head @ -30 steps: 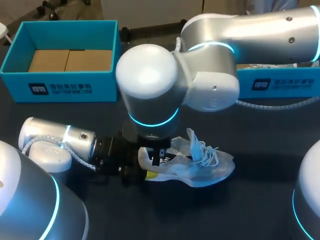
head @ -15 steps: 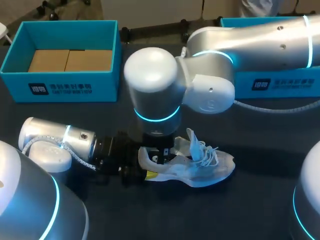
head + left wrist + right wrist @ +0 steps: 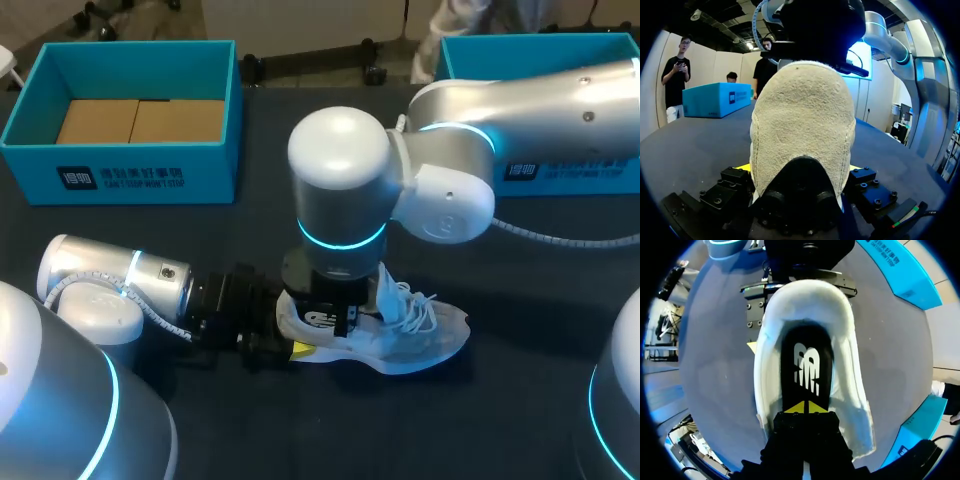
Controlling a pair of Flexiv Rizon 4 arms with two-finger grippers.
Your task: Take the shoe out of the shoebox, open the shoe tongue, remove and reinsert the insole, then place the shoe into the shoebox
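Note:
A white shoe (image 3: pixel 425 340) lies on its sole on the dark table, toe to the right, with its tongue and laces (image 3: pixel 405 298) pulled up. My left gripper (image 3: pixel 288 340) comes in low from the left and is shut on the heel (image 3: pixel 802 115), one finger on each side. My right gripper (image 3: pixel 338 322) points straight down into the shoe's opening. Its yellow tips (image 3: pixel 805 407) are shut together on top of the black insole (image 3: pixel 807 365), which lies flat inside the shoe (image 3: pixel 852 390).
A teal box (image 3: pixel 120 175) with a brown cardboard floor stands open at the back left. A second teal box (image 3: pixel 570 170) stands at the back right, partly behind my right arm. Bare table lies in front of the shoe.
My right arm has swung to the right, and its shut gripper has slid inside the shoe from the heel toward the tongue. The left gripper and the shoe have stayed put.

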